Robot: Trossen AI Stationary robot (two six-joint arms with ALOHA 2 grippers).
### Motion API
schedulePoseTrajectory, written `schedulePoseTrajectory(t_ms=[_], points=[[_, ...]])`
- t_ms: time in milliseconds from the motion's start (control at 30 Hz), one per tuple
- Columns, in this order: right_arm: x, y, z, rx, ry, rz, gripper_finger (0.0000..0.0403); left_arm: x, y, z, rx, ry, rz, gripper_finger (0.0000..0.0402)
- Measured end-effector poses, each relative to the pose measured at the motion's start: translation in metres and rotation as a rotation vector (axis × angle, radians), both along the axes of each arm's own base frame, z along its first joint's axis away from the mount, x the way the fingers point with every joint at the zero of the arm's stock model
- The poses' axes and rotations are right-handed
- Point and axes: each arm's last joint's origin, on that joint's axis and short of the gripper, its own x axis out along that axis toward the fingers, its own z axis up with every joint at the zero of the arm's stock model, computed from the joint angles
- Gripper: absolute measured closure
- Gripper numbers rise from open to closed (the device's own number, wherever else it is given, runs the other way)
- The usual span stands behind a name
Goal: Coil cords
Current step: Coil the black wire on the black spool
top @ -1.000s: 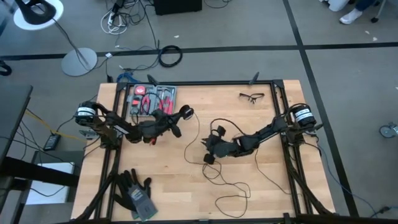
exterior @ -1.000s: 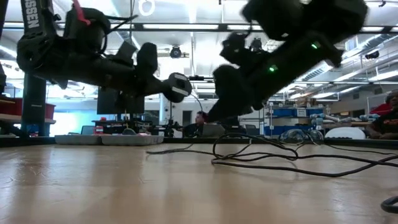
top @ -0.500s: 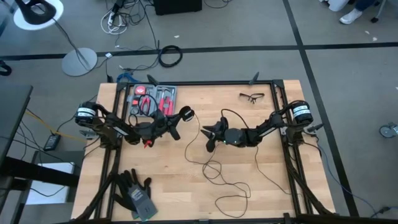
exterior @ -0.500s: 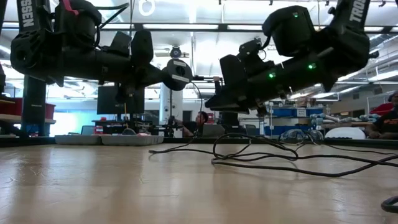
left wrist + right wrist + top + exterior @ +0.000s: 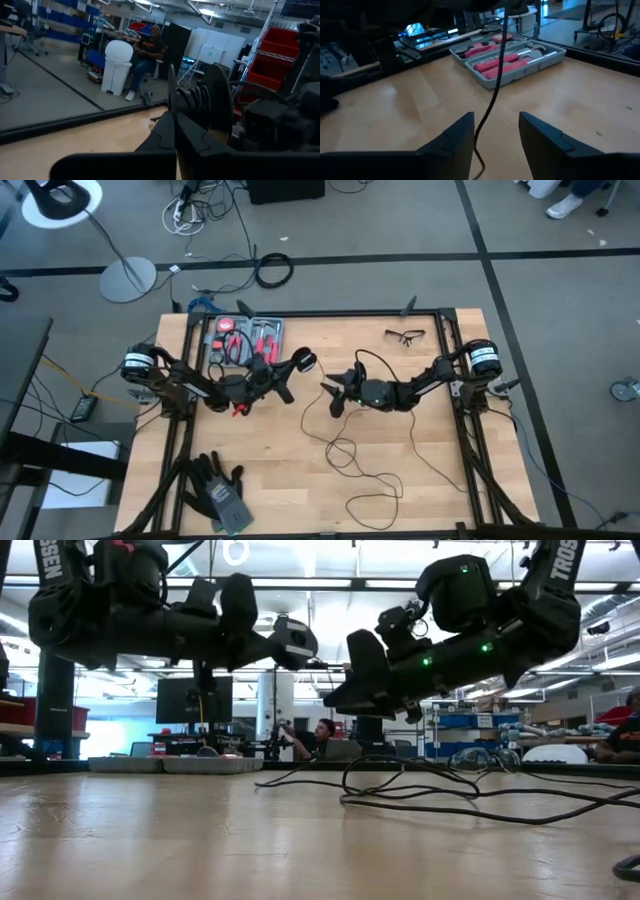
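Observation:
The thin black cord (image 5: 345,455) lies in loose loops on the wooden table (image 5: 420,500). It ends in a round black puck (image 5: 306,362), which is held up at centre left by my left gripper (image 5: 290,370), shut on it. In the low view the puck (image 5: 295,640) hangs well above the table. My right gripper (image 5: 332,392) stands open just right of the puck, pointing toward the table's left, nearly level. In the right wrist view a strand of the cord (image 5: 492,97) runs down between its open fingers (image 5: 455,137). My left gripper pinches the puck (image 5: 212,97) between its two shut fingers (image 5: 172,137), which come level from the table's left. The puck is lifted clear, seen edge-on, with turns of cord showing at its rim. The cord drops slack from it to the table. My right gripper: whether its open fingers touch the strand between them I cannot tell.
A grey case of red-handled tools (image 5: 245,340) lies at the far left, behind the left gripper. Safety glasses (image 5: 404,335) lie at the far right and dark gloves (image 5: 218,492) at the near left. Cord loops (image 5: 450,790) cover the table's near middle.
My right gripper has swung from the cord loops toward the far edge and up, tipping from slanting down to nearly level, and its fingers have spread wider. My left gripper has tipped up a little, raising the puck.

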Motion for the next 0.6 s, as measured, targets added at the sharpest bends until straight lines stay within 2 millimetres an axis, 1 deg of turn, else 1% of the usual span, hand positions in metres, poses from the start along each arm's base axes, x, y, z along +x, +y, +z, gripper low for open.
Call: schedulePoseTrajectory(t_ms=[100, 167, 233, 300, 333, 400, 467, 533, 600], points=[[0.000, -0.002, 0.000, -0.004, 0.003, 0.007, 0.0257, 0.003, 0.000, 0.002, 0.012, 0.001, -0.008, 0.0401], [0.000, -0.002, 0.000, -0.007, 0.006, 0.015, 0.0276, 0.004, 0.000, 0.003, 0.018, 0.004, -0.010, 0.0402], [0.000, -0.001, 0.000, -0.008, 0.007, 0.017, 0.0315, 0.004, 0.000, 0.003, 0.018, 0.004, -0.012, 0.0401], [0.000, -0.001, 0.000, -0.011, 0.009, 0.022, 0.0370, 0.004, 0.000, 0.003, 0.017, 0.004, -0.012, 0.0402], [0.000, 0.001, 0.000, -0.021, 0.014, 0.027, 0.0386, 0.004, 0.000, 0.003, 0.017, 0.003, -0.012, 0.0402], [0.001, 0.003, 0.000, -0.035, 0.026, 0.020, 0.0393, 0.004, 0.000, 0.003, 0.016, 0.003, -0.012, 0.0401], [0.005, 0.006, 0.001, -0.046, 0.055, 0.026, 0.0398, 0.004, 0.000, 0.003, 0.013, 0.002, -0.004, 0.0401], [0.014, 0.008, 0.004, -0.060, 0.115, 0.035, 0.0399, 0.003, 0.000, 0.003, -0.004, -0.009, -0.001, 0.0402], [0.024, 0.009, 0.008, -0.080, 0.211, 0.043, 0.0400, 0.003, 0.000, 0.002, -0.017, -0.009, 0.005, 0.0402]])
